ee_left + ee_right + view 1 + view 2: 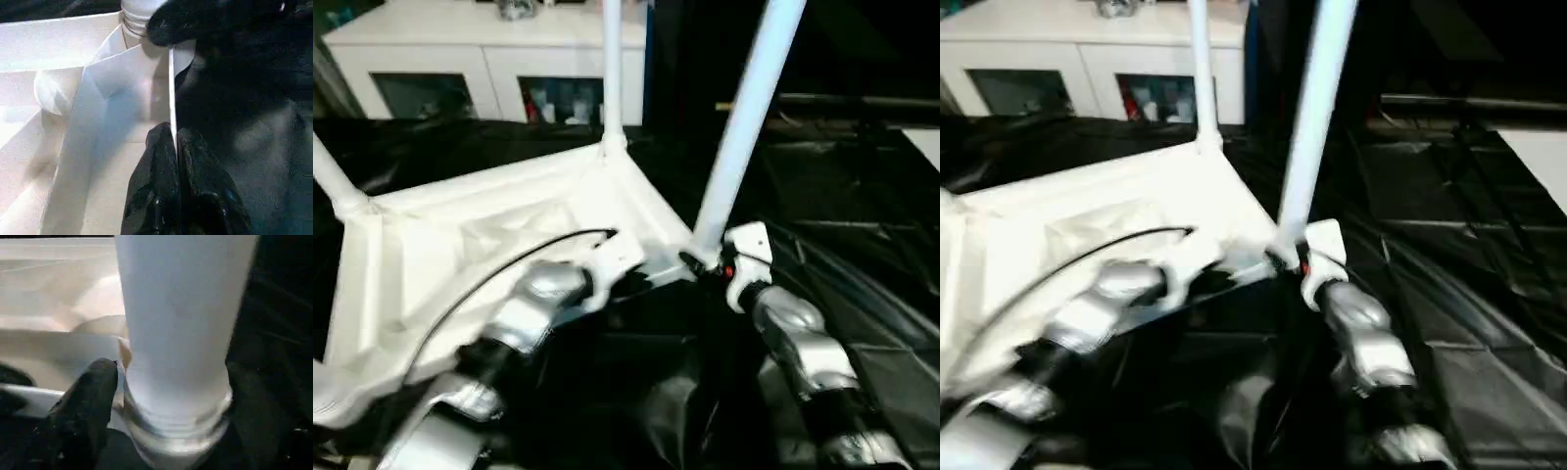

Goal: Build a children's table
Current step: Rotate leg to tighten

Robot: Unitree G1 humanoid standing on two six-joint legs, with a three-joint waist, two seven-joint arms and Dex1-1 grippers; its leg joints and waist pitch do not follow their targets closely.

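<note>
A: Starting on the left, where do we find the tabletop (499,245)?

B: We see it lying upside down on black sheeting (862,206), ribbed underside up, slightly tilted. Its far-left leg (333,176) rises out of the left corner socket and leans toward the left edge of the head view.

A: And our left arm?

B: We see the silver left forearm (524,313) reaching forward and up from the lower left, angled to the right, with a black cable arcing over it. In the left wrist view, the left gripper (173,142) is clamped on the thin upright rim of the tabletop, one black finger (151,181) on each side of the wall, pressed tight against it. This grip sits just beside the near-right corner socket.

A: Continuing rightward?

B: The rear leg (612,69) stands upright in the far corner socket, in front of the white cabinet (460,59). The near-right leg (744,117) stands in its socket and leans slightly to the right as it rises.

A: And our right arm?

B: The right forearm (798,343) comes up from the lower right, angled left toward that leg's base. In the right wrist view, the right gripper (171,396) is partly open around the near-right leg just above its threaded collar, one finger (83,406) on each side.
</note>
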